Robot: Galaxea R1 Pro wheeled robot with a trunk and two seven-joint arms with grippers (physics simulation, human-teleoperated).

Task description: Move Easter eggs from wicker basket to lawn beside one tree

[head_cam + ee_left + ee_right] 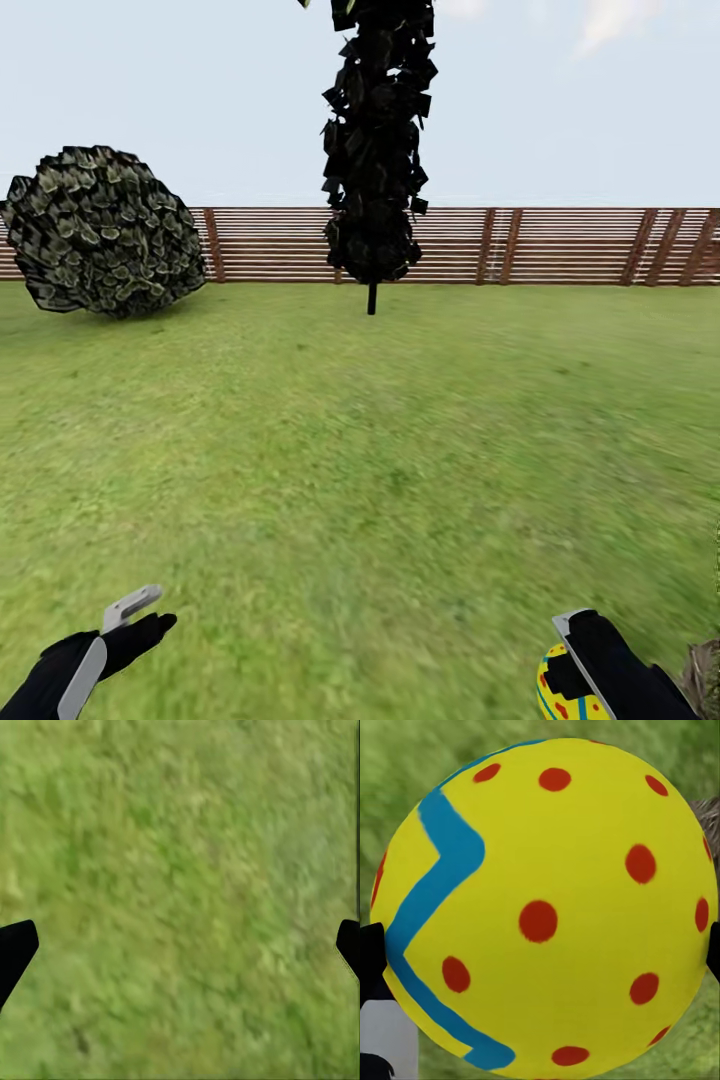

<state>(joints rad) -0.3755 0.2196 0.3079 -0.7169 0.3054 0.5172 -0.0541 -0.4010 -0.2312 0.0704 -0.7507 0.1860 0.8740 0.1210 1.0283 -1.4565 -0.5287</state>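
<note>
Holding one yellow Easter egg with red dots and a blue zigzag band (547,907), the right gripper (590,665) has its jaws clenched on the egg's sides; the right wrist view shows dark fingertips (371,952) at both flanks of the egg. In the head view it sits low at the right, above the mottled green lawn (360,450). A scrap of brown weave at the lower right edge (705,675) may be the wicker basket (too little visible to be sure).

Left gripper (135,620): jaws released, spread wide over bare grass, nothing between them.

Ahead: a dark narrow cypress-like tree (375,150), a round leafy bush (100,230), and a brown slatted wooden fence (560,245).

Progress, as judged: first stage only. One egg is lifted, none seen laid on grass; the other two are unaccounted for. A tree that will do is already in view.
</note>
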